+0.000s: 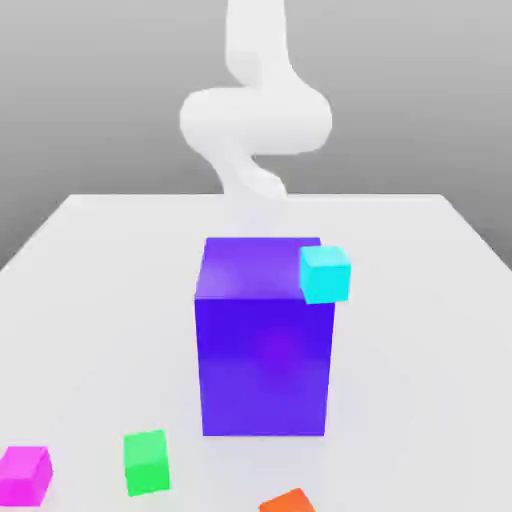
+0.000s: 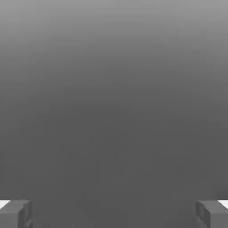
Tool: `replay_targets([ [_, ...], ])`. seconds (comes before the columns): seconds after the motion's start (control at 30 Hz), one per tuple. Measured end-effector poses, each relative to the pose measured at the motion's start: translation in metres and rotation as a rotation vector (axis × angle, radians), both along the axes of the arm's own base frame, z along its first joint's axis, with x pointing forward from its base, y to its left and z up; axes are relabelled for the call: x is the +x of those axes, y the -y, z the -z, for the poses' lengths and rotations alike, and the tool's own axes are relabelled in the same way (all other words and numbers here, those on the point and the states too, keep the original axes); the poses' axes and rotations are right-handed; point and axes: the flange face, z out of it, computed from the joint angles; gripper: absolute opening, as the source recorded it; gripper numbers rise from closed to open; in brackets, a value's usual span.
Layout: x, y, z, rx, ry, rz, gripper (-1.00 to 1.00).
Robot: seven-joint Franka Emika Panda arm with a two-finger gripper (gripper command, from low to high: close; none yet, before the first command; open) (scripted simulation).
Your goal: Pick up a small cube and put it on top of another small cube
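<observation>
My end effector [image 2: 114,213] standing wide open and gripping nothing, fingertips [image 2: 15,213] showing over plain grey, my arm [image 1: 256,120] rising behind a purple block [image 1: 265,350] on the white surface [image 1: 90,300], cyan cube [image 1: 325,274] sitting at its upper corner toward the exterior view's right, green cube [image 1: 146,462], magenta cube [image 1: 24,474] and orange cube [image 1: 288,502] lying along the near edge.

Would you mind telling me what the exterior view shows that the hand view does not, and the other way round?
The exterior view alone shows the white table, a big purple block, a cyan cube at its upper corner, magenta, green and orange cubes in front, and the white arm behind. The hand view alone shows the gripper, its fingers wide apart with nothing between them, over plain grey. I can match nothing across both.
</observation>
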Motion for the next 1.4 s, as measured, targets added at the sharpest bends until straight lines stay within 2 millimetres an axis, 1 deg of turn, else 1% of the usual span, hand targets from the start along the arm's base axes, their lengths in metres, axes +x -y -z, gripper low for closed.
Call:
replay_targets([
  [0.13,0.048,0.031,0.053,0.068,-0.094,0.180,0.00],
  [0.27,0.084,0.067,0.111,0.137,-0.179,0.357,0.00],
  [0.4,0.109,0.107,0.174,0.208,-0.258,0.535,0.00],
  [0.5,0.121,0.137,0.224,0.262,-0.315,0.668,0.00],
  [0.6,0.123,0.173,0.276,0.321,-0.368,0.813,0.00],
  [0.67,0.121,0.197,0.311,0.362,-0.401,0.913,0.00],
  [0.7,0.120,0.204,0.329,0.381,-0.418,0.955,0.00],
  [0.83,0.110,0.231,0.401,0.459,-0.488,1.124,0.00],
  [0.97,0.089,0.257,0.473,0.543,-0.554,1.306,0.00],
  [1.1,0.084,0.263,0.533,0.562,-0.569,1.350,0.00],
  [1.13,0.083,0.262,0.547,0.563,-0.570,1.351,-1.00],
  [1.3,0.084,0.262,0.546,0.563,-0.567,1.351,-1.00],
  [1.33,0.083,0.262,0.553,0.563,-0.568,1.351,-1.00],
  [1.37,0.083,0.263,0.549,0.563,-0.568,1.352,-1.00],
  [1.4,0.084,0.263,0.540,0.564,-0.568,1.352,-1.00],
])
